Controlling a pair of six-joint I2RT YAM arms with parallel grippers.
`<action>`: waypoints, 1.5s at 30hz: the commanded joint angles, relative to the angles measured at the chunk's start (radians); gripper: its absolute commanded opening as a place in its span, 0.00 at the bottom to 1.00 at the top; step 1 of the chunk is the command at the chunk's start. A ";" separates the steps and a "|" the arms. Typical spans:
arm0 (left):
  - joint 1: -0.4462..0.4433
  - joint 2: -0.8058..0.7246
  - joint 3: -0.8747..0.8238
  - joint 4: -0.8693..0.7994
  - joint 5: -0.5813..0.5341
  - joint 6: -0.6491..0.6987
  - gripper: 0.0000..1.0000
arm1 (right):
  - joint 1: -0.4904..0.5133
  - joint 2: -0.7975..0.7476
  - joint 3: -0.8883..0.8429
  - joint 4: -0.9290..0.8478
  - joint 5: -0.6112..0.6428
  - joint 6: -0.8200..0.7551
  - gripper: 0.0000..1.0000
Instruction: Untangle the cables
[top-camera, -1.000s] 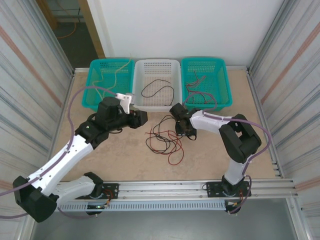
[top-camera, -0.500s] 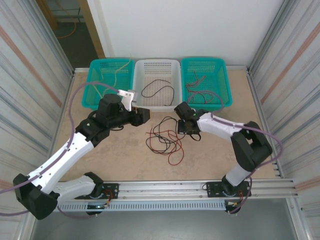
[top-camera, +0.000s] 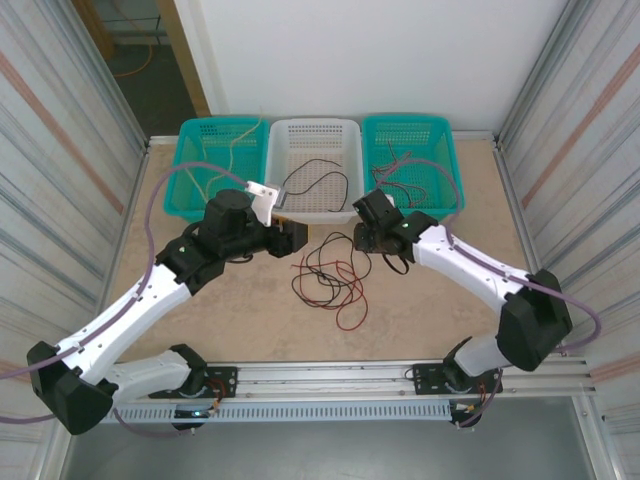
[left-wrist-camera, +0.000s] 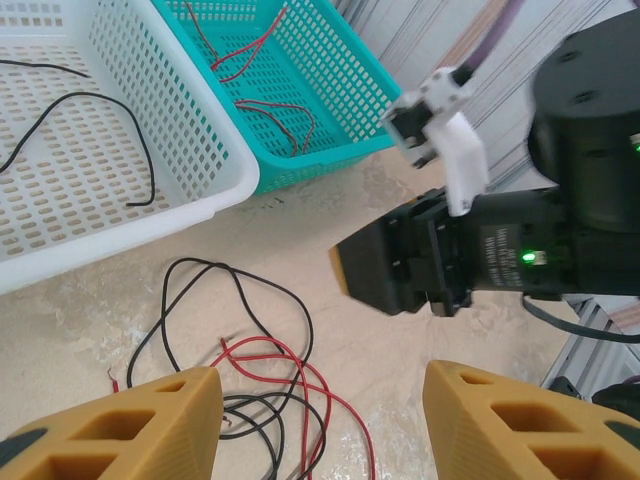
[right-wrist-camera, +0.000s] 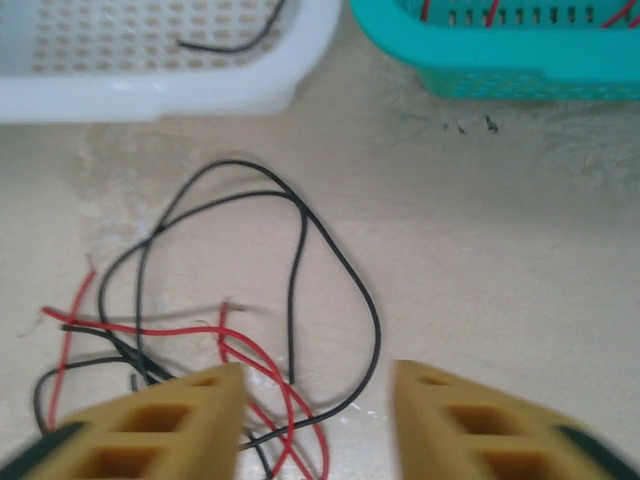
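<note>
A loose tangle of red and black cables (top-camera: 330, 275) lies on the table in front of the baskets. My left gripper (top-camera: 292, 238) hovers just left of it, open; in the left wrist view its yellow fingers (left-wrist-camera: 130, 425) frame the cables (left-wrist-camera: 270, 350) below with nothing between them. My right gripper (top-camera: 368, 238) is above the tangle's right edge, open and empty; in the right wrist view (right-wrist-camera: 315, 420) a black loop and red strands (right-wrist-camera: 300, 250) lie on the table beneath its fingertips. The two grippers face each other, the right gripper's black body (left-wrist-camera: 420, 265) showing in the left wrist view.
Three baskets line the back edge: a left teal basket (top-camera: 172, 195) with pale yellow wires (top-camera: 215, 160), a white basket (top-camera: 315, 213) with a black wire (top-camera: 315, 178), and a right teal basket (top-camera: 452, 170) with red wires (top-camera: 400, 170). Metal walls close both sides.
My right gripper has opened and lifted back toward the baskets while its elbow swung out right. My left gripper has edged right toward the tangle. The cables lie much as before.
</note>
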 joint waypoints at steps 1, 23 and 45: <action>-0.006 -0.006 0.033 -0.009 -0.017 0.029 0.56 | 0.016 0.073 -0.023 -0.039 0.012 0.033 0.52; -0.011 -0.008 0.025 -0.022 -0.028 0.036 0.59 | -0.011 0.153 -0.149 0.097 -0.012 0.060 0.00; -0.043 0.058 0.143 -0.060 -0.077 0.185 0.68 | 0.428 -0.363 0.169 0.118 0.216 -0.474 0.00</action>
